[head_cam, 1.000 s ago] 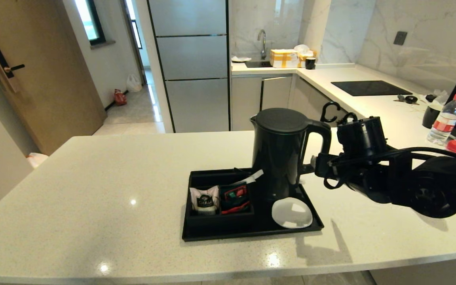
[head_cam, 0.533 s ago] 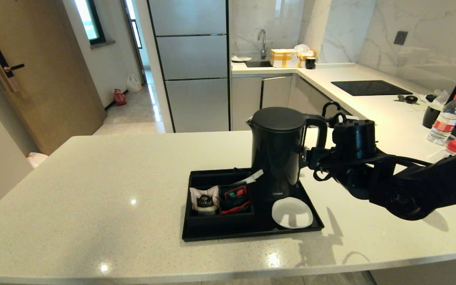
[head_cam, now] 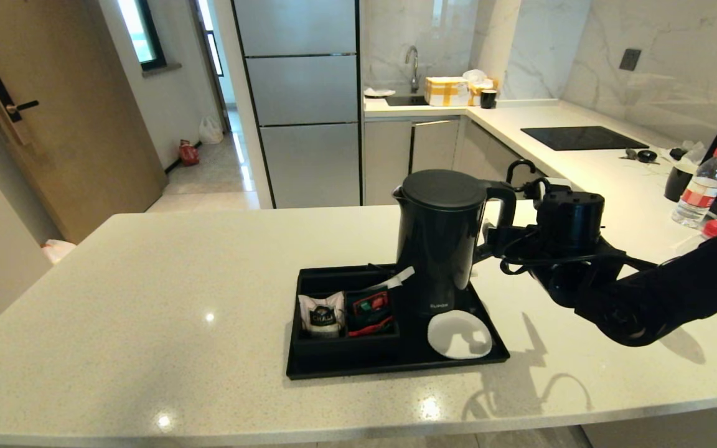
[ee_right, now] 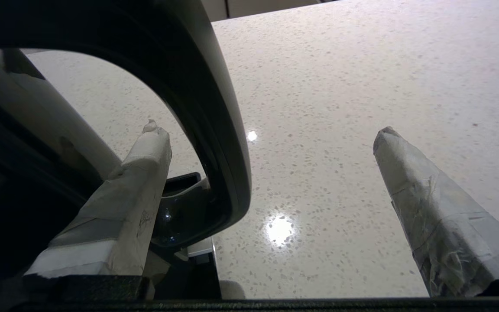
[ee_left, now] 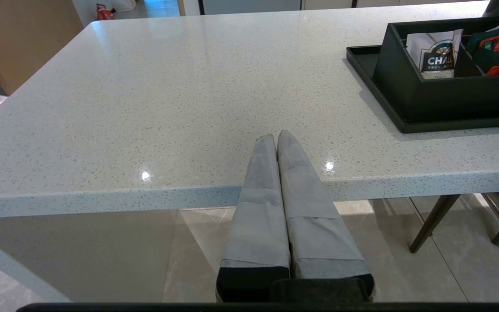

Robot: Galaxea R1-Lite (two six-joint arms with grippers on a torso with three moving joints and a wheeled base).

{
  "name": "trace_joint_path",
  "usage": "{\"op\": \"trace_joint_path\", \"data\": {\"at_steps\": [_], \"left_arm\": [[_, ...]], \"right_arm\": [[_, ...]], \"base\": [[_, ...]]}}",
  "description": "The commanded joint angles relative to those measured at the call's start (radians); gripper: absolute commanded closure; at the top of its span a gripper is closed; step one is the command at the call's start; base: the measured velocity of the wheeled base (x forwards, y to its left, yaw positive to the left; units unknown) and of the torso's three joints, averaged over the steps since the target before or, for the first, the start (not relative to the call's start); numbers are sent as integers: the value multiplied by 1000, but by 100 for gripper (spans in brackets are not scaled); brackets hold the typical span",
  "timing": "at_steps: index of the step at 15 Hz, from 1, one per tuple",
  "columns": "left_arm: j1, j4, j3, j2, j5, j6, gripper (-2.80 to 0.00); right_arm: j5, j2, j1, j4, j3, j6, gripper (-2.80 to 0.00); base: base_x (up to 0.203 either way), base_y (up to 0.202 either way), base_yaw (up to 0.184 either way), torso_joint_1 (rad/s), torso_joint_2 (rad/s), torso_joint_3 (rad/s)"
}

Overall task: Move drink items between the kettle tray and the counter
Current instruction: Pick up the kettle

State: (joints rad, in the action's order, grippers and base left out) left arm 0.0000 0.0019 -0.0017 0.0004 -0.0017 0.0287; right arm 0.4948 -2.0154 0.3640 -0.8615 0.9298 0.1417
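The kettle point(head_cam: 438, 239) stands upright on the kettle tray point(head_cam: 396, 367), at the tray's far right corner, handle point(head_cam: 500, 205) turned toward the right arm. The right tool point(ee_right: 267, 151) is at that handle with its fingers spread wide, gripping nothing: one finger point(ee_right: 124, 199) sits inside the loop, the other point(ee_right: 431, 208) well outside it, so the handle bar lies between them.

Judgement: to grasp well, the tool should close squarely across the bar, high on the loop, so the tall body hangs plumb rather than swinging. The lift should be straight up to clear the base before any sideways travel. Whether the kettle holds water cannot be told; treat it as heavy.

The left tool point(ee_left: 277, 143) is parked with fingers pressed together, over the near edge of the surface point(head_cam: 147, 280), left of the tray.

The sachet point(head_cam: 321, 314) stands in a compartment of the tray, left of the kettle. The water bottle point(head_cam: 701, 186) stands far right of the kettle.

The surface is glossy speckled stone, likely slick beneath the tray. Beyond the kettle: a hob point(head_cam: 573, 138), a sink tap point(head_cam: 413, 62), tall cabinets.
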Motion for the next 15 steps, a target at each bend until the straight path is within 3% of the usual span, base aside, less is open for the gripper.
{"op": "trace_joint_path", "data": {"at_steps": [1,5,11,12,15], "left_arm": [[0,0,0,0,0,0,0],[0,0,0,0,0,0,0],[0,0,0,0,0,0,0],[0,0,0,0,0,0,0],[0,0,0,0,0,0,0]], "right_arm": [[-39,-19,-11,-22,-3,1,-280],[-115,-40,-21,-76,-7,3,-280],[-122,-69,-34,-87,15,-1,-280],[-122,-69,-34,-87,15,-1,0],[-124,-72,-42,-85,26,-8,0]], "base": [[0,0,0,0,0,0],[0,0,0,0,0,0],[0,0,0,0,0,0],[0,0,0,0,0,0],[0,0,0,0,0,0]]}}
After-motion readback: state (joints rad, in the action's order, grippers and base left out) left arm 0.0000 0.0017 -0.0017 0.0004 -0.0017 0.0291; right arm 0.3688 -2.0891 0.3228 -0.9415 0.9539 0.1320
